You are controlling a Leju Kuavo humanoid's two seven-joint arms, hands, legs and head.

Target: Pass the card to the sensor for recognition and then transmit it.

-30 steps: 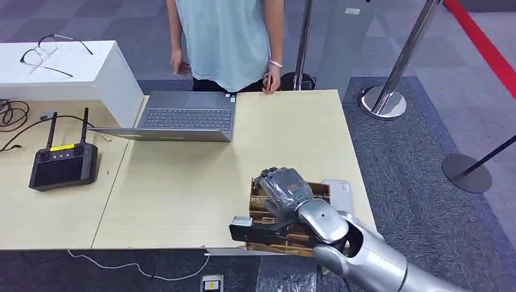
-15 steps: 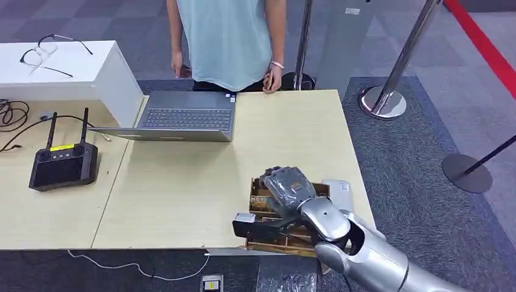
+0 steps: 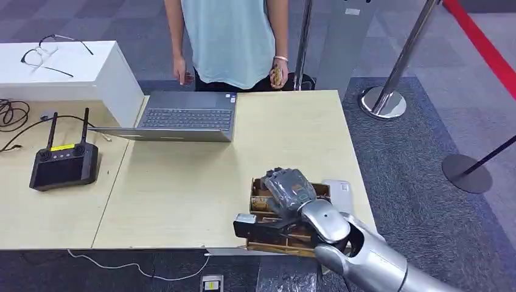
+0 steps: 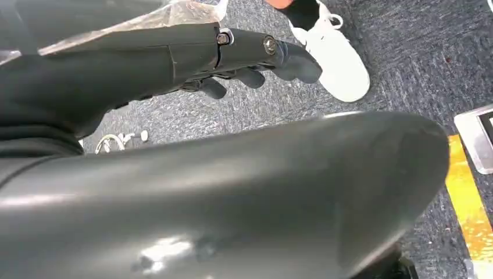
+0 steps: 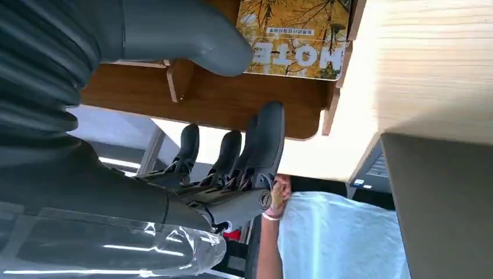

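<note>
My right hand [image 3: 291, 193] hovers over the wooden card box [image 3: 263, 243] at the near right edge of the table [image 3: 182, 182]. The fingers [image 5: 264, 142] are extended and held apart; the thumb [image 5: 192, 40] stands clear of them. Nothing is between thumb and fingers, so the hand holds nothing.

The card [image 5: 296, 38], yellow-printed with the letters "HOTE" visible, stands in a compartment of the box. In the right wrist view it sits just beyond the thumb tip, ahead of the hand and apart from it. No contact is made. Its long axis appears to run across the line of the fingers, roughly parallel to the box wall, though part of the card is hidden.

The white sensor pad [image 3: 342, 188] lies just beside the box, on its right side.

My left hand [image 4: 244, 58] hangs low beside the body, fingers open and extended, well away from the table. The right hand is the nearer one.

Judgement: the next move requires lowering thumb and fingers onto the card edge.
</note>
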